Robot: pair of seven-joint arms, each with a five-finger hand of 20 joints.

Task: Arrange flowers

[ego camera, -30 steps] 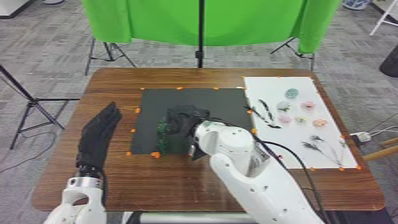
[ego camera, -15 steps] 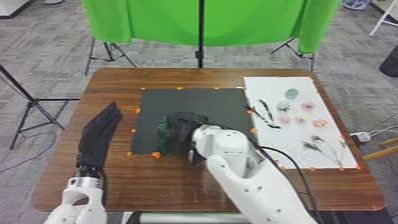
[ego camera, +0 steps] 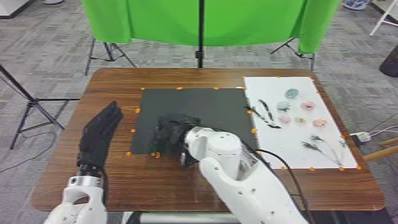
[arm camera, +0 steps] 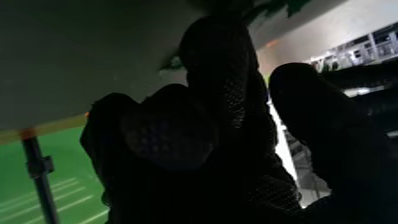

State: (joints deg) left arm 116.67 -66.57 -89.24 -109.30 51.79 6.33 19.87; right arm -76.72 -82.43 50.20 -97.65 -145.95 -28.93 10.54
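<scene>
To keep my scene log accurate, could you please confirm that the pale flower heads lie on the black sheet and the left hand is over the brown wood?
Not quite: the head view shows the pale flower heads lying on the white sheet, right of the black sheet. The left hand is indeed over the brown wood.

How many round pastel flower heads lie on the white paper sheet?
6 on the sheet: green head farthest; then another green left, pink right; a nearer row, left to right: pink, yellowish, peach.
</scene>
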